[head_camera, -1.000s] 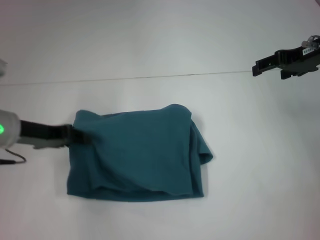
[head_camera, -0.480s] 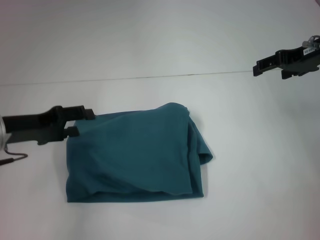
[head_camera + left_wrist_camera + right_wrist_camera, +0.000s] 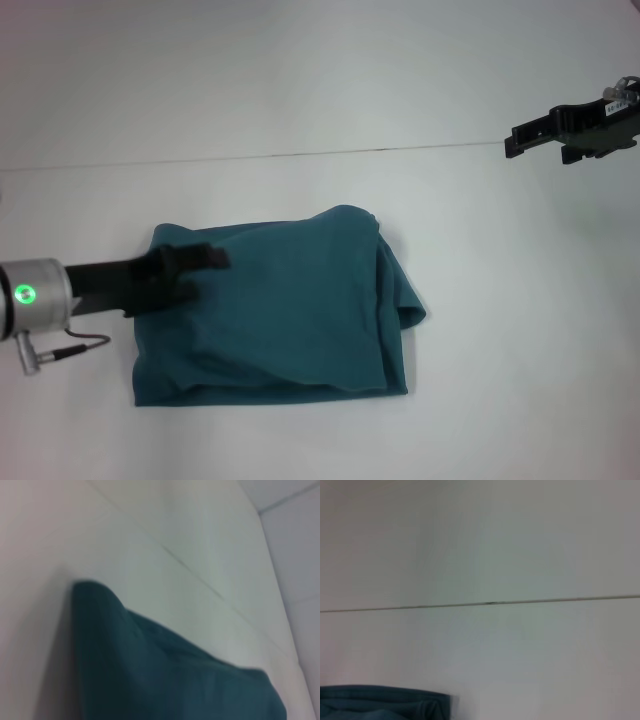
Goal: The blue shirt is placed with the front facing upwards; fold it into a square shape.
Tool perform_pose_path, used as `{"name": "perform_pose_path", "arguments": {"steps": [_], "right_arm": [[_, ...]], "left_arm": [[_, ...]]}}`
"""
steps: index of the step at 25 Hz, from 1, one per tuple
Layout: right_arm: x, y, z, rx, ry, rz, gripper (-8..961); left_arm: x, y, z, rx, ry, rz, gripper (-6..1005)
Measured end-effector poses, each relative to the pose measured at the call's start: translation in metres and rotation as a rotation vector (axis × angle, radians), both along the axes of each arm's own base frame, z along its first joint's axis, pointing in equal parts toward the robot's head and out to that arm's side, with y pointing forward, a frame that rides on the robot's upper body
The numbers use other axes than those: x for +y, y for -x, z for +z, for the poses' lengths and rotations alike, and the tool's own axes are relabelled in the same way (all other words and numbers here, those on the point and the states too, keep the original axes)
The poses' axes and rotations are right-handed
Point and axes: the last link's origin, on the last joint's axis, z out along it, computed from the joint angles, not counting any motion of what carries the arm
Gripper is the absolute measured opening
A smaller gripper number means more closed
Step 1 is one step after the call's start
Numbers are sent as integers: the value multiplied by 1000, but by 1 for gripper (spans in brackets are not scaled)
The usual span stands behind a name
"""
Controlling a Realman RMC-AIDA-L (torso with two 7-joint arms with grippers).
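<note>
Blue shirt [image 3: 275, 310] lies already folded into a rough rectangle on the white table [image 3: 500, 350], lettering hidden, one loose flap bulging at the right edge. Left gripper [image 3: 205, 265] hovers over the shirt's left part; motion-blurred, so cannot tell how far open, but it is open and not holding cloth. Right gripper [image 3: 515, 140] parked far right, well apart from the cloth, likewise open and empty. Probably a final smoothing stage; next calls for tucking that right flap square.
</note>
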Motion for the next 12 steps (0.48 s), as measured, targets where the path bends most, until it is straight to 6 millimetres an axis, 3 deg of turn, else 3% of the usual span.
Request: {"name": "perform_pose_path", "arguments": {"steps": [3,6,12], "right_arm": [[0,1,-1,-2,3,3,927],[1,1,-1,-4,4,5,927],[-1,-2,-1,-3,3,0,927]], "left_arm": [[-2,-6,-3,-20,15,-27,764],[-2,-7,9,-46,-5,-40,765],[-6,14,34,-45,-123,22,765]]}}
